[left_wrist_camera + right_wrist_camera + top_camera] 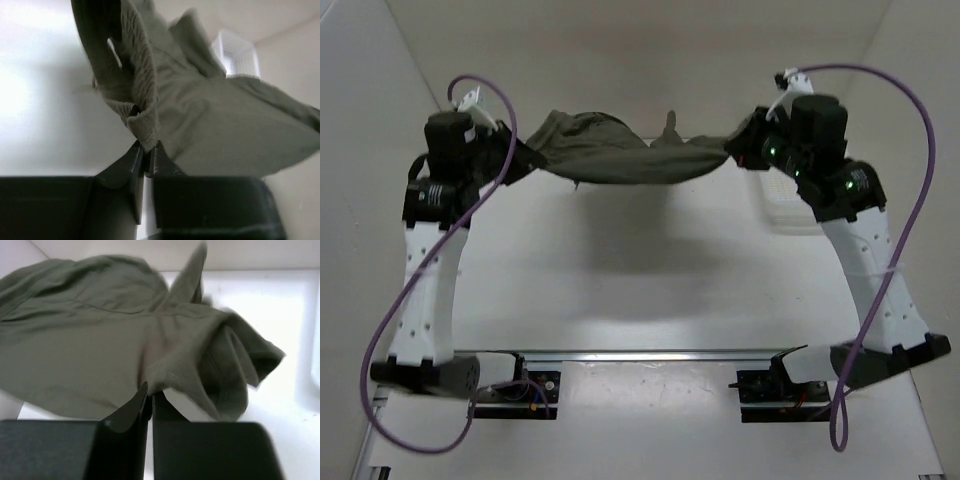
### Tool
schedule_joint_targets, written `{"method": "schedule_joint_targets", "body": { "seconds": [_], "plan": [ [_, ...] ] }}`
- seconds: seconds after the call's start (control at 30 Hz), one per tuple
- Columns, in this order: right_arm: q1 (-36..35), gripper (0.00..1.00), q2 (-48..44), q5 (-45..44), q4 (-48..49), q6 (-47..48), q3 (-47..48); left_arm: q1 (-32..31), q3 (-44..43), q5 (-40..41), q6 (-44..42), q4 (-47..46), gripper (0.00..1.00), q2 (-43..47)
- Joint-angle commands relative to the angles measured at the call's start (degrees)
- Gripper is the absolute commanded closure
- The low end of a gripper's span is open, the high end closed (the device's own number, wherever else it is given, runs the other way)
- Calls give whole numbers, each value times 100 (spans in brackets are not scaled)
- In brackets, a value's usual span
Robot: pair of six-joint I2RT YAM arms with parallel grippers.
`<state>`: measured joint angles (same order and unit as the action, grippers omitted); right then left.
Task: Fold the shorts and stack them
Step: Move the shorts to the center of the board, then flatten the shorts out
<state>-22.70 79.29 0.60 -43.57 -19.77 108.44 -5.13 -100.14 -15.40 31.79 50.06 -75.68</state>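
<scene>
The dark olive-green shorts (620, 152) hang stretched in the air between my two grippers, sagging in the middle above the white table. My left gripper (520, 150) is shut on the ribbed waistband at the left end; in the left wrist view the jaws pinch the band's corner (146, 135) at the gripper (146, 148). My right gripper (738, 148) is shut on the right end; in the right wrist view the gripper (151, 390) pinches the cloth (100, 340). A cloth tip sticks up at the middle (670, 122).
A white mesh basket (788, 205) stands on the table at the right, partly hidden behind my right arm; it also shows in the left wrist view (237, 55). White walls close in the table at back and sides. Purple cables loop off both arms.
</scene>
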Motion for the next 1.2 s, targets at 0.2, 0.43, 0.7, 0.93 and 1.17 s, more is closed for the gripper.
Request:
{"method": "schedule_joint_targets", "body": {
  "seconds": [0.2, 0.43, 0.7, 0.93, 1.17],
  "plan": [
    [-103, 17, -1223, -648, 149, -1053, -4138, 91, 3992, 353, 284, 74, 0, 1372],
    [-103, 63, -1555, -1158, 33, -1187, -4155, 91, 3835, 660, -59, 74, 70, 1249],
    [-42, 85, -2172, -685, -108, -1749, -5631, 91, 4923, 38, 126, -320, 54, 889],
    [423, 26, -2164, 71, 770, -2163, -6607, -129, 5417, -148, 363, -1208, 8, -51],
    [1645, 33, -1171, 1003, 2263, -2286, -7126, -181, 5215, 72, 310, -1526, 40, -1115]
  ]
}}
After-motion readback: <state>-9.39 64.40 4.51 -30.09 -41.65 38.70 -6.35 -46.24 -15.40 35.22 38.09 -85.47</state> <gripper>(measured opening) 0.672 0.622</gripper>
